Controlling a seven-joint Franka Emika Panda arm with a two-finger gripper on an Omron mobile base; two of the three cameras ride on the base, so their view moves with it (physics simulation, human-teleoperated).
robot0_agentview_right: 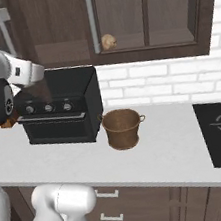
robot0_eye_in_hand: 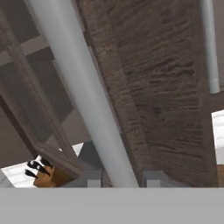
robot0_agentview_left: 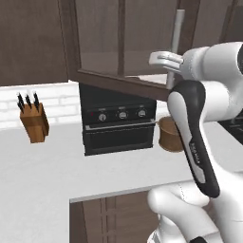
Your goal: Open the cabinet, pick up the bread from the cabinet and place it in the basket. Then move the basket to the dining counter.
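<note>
One cabinet (robot0_agentview_right: pixel 118 20) door handle (robot0_eye_in_hand: pixel 83 96) clamped between the closed gripper (robot0_eye_in_hand: pixel 120 180) tips, door already swung partly out above the black oven (robot0_agentview_right: pixel 62 110). Best pulled along the hinge arc, grip kept square on the smooth round silver bar. Small golden bread (robot0_agentview_right: pixel 109 42) behind glass above the basket; woven, tapering basket (robot0_agentview_right: pixel 122 128) just beside the oven. Grainy dark wood throughout.

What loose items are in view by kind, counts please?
Basket: 1
Bread, in the cabinet: 1
Knife block: 1
Toaster oven: 1
Total: 4
</note>
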